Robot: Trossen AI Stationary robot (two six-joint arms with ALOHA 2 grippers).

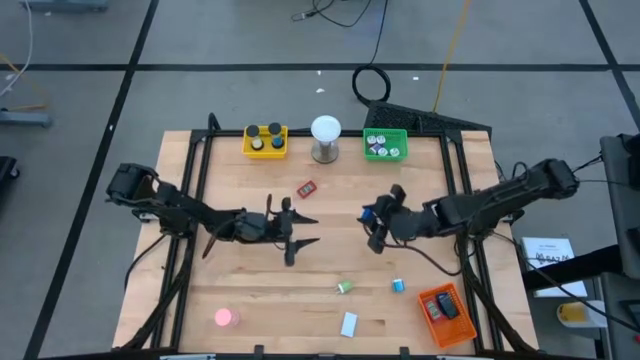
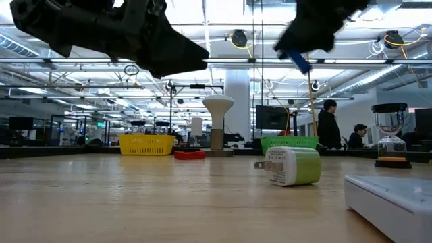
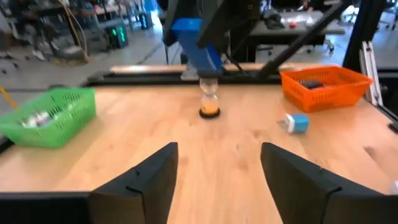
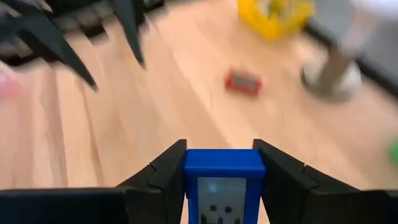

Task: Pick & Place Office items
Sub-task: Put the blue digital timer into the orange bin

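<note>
So you've got three trays on the desk (image 1: 250,290) and seven loose items. Your right end effector (image 4: 222,163) clamps a blue block (image 4: 224,186) mid-desk, lifted; left end effector (image 1: 303,229) spread, holding nothing.

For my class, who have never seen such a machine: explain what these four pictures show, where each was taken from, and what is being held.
Two dark robot arms work at a wooden table. One picture looks straight down, one looks level across the tabletop, and two come from cameras on the arms' wrists. The right gripper is shut on a blue block, raised above the table. The left gripper stands open and empty. At the far edge are a yellow tray and a green tray; an orange tray sits near the right corner. Small items lie scattered, such as a red block and a green charger plug.
</note>
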